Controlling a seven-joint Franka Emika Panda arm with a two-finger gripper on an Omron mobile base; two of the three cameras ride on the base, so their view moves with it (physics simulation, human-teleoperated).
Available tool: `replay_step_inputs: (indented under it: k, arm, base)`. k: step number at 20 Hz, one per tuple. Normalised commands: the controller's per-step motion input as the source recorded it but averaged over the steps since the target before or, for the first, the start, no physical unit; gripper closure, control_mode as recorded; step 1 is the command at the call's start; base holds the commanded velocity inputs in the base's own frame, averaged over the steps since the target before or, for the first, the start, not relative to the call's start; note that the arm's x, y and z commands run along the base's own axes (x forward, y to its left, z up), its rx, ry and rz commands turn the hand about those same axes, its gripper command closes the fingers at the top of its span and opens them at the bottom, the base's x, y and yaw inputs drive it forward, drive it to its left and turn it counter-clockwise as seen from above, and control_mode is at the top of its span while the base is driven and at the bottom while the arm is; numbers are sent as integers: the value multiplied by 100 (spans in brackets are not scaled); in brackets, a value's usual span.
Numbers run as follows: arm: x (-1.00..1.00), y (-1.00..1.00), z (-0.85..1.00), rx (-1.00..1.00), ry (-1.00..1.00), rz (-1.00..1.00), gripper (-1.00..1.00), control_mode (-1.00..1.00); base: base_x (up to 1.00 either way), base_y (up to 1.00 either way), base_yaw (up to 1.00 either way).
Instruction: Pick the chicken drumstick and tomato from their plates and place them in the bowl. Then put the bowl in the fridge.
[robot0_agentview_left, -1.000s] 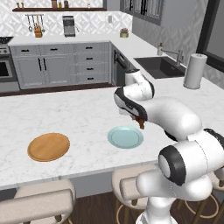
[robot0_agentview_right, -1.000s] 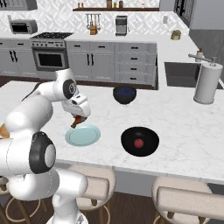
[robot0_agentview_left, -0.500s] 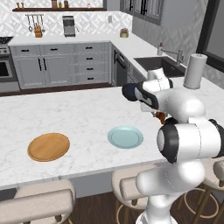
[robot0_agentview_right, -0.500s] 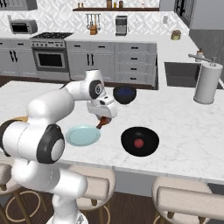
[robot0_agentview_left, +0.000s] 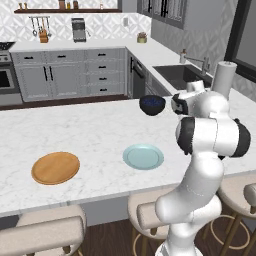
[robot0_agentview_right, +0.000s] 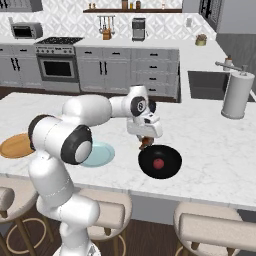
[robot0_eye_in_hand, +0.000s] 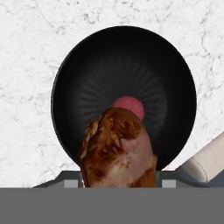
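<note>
End effector (robot0_agentview_right: 145, 142): pinching the small brown cooked chicken drumstick (robot0_eye_in_hand: 117, 148), fingers part-spread around the meat.
Drumstick position: in the grip above the marble tabletop (robot0_agentview_right: 210, 145), over the near rim of the round, deep, near-black bowl (robot0_agentview_right: 160, 161).
Key relation: in the hand view, bowl (robot0_eye_in_hand: 124, 94) lying directly ahead and below the held drumstick, its centre a little beyond the meat; judged a short advance, then release.
Drumstick long axis: roughly along the fingers, pointing down toward the bowl; bone end hidden.
Tomato: small glossy red ball (robot0_eye_in_hand: 128, 106) already resting at the bowl's bottom.
Plates: flat tan wooden plate (robot0_agentview_left: 55, 167) and pale blue-green rimmed plate (robot0_agentview_left: 143, 156), both bare, well apart from the bowl.
Counts: one arm, one drumstick, one tomato, two plates, one near-black bowl, one smaller dark blue bowl (robot0_agentview_left: 152, 104) farther back.
</note>
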Motion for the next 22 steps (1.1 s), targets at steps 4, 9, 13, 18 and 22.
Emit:
replay_step_inputs:
  k: [4,9,13,18,22]
  arm:
    - [53,-55,-72,0,0,-2,100,-100]
    - [53,-5,-53,0,0,-3,100,-100]
    - [43,0,-53,1,0,-3,100,-100]
    - [-3,-8,-37,4,0,-2,-100,-100]
    - [-23,-17,0,4,-5,-2,-100,-100]
  base:
    - [0,0,0]
    - [0,0,0]
    - [0,0,0]
    - [0,0,0]
    - [0,0,0]
